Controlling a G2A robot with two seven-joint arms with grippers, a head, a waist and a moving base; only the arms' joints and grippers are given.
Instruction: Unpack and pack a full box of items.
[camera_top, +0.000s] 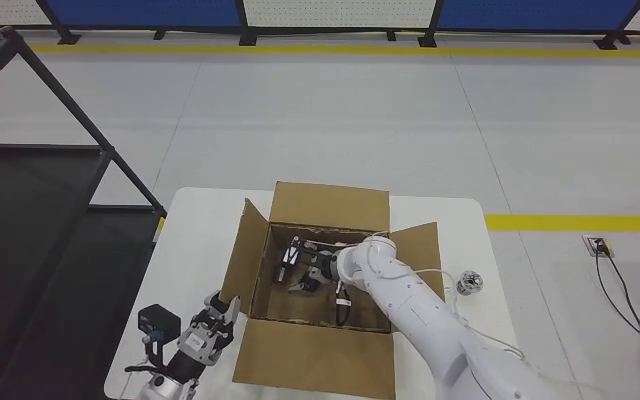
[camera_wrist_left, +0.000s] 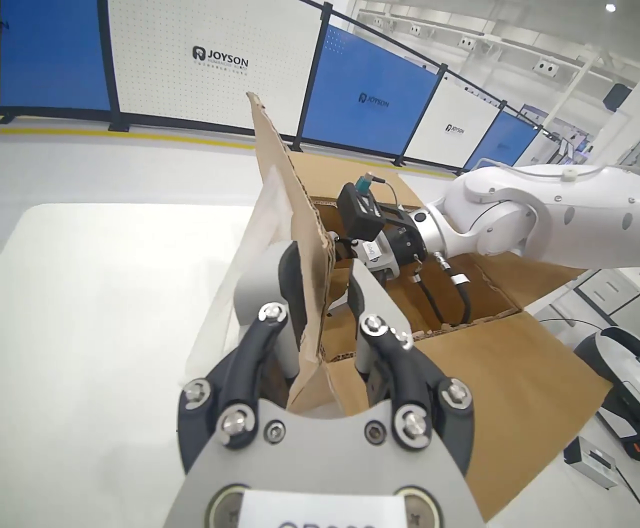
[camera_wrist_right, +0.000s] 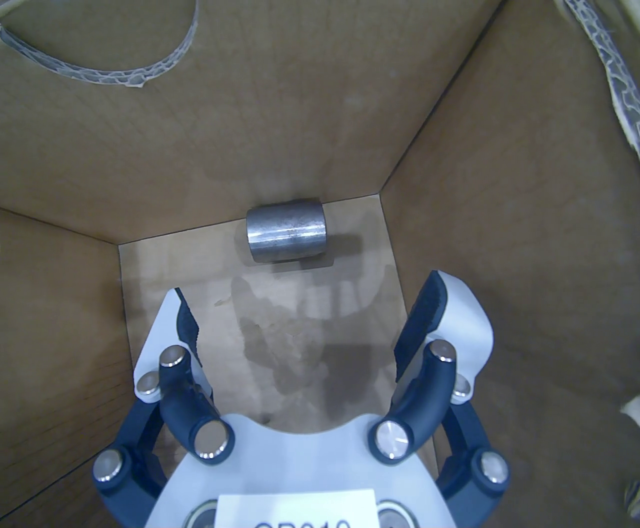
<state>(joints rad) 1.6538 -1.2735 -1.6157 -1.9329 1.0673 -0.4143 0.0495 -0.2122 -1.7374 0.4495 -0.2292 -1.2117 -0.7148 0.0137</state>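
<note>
A pale grey floor (camera_top: 420, 120) runs to a far yellow line (camera_top: 300, 48) and blue-and-white partition panels (camera_top: 340, 12); a black rack (camera_top: 50, 250) stands left.

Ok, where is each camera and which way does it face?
Top view: above the arms, looking down at white table and open brown cardboard box; right arm inside it.
Left wrist view: on left wrist, looking across the box; left fingers straddle its upright flap.
Right wrist view: inside the box, facing a grey metal cylinder on its floor; open right fingers show.
Shared: the box in all; right arm in top and left wrist.
</note>
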